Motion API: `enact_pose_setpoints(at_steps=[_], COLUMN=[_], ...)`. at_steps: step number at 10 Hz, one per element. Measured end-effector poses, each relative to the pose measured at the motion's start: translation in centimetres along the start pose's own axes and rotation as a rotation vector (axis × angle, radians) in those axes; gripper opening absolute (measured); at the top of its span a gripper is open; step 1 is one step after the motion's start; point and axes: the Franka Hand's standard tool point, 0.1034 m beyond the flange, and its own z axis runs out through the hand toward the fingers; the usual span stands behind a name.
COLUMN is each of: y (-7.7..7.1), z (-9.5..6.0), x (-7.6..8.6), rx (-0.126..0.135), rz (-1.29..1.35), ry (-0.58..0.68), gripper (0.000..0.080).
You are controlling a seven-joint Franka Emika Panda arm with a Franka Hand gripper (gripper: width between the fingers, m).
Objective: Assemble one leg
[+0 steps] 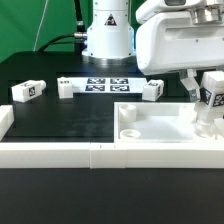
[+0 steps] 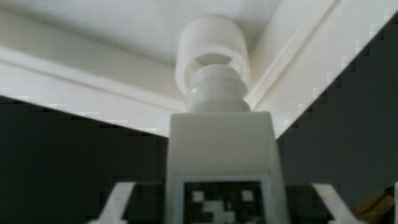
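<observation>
My gripper (image 1: 208, 88) hangs at the exterior view's right and is shut on a leg (image 1: 211, 98), a stubby white block with a black-and-white tag. The leg stands upright, its narrow lower end down inside the near right corner of the white tray-like tabletop (image 1: 160, 128). In the wrist view the leg (image 2: 221, 150) runs from between my fingers (image 2: 119, 200) to its rounded tip, which meets a white cylindrical socket on the tabletop. My gripper (image 2: 222, 205) has the leg's tagged face between its jaws.
Three more legs lie on the black table: one (image 1: 27, 91) at the left, one (image 1: 66, 87) and one (image 1: 150, 89) at either end of the marker board (image 1: 105, 83). White border rails (image 1: 50, 152) run along the front. The robot base (image 1: 106, 35) stands behind.
</observation>
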Motion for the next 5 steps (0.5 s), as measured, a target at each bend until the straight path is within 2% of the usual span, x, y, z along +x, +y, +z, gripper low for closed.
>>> enact_pose_setpoints(at_steps=[5], y=[-0.20], z=[0.53], x=[-0.62], rx=[0.003], rz=[0.000], ry=[-0.007], gripper=[0.0285])
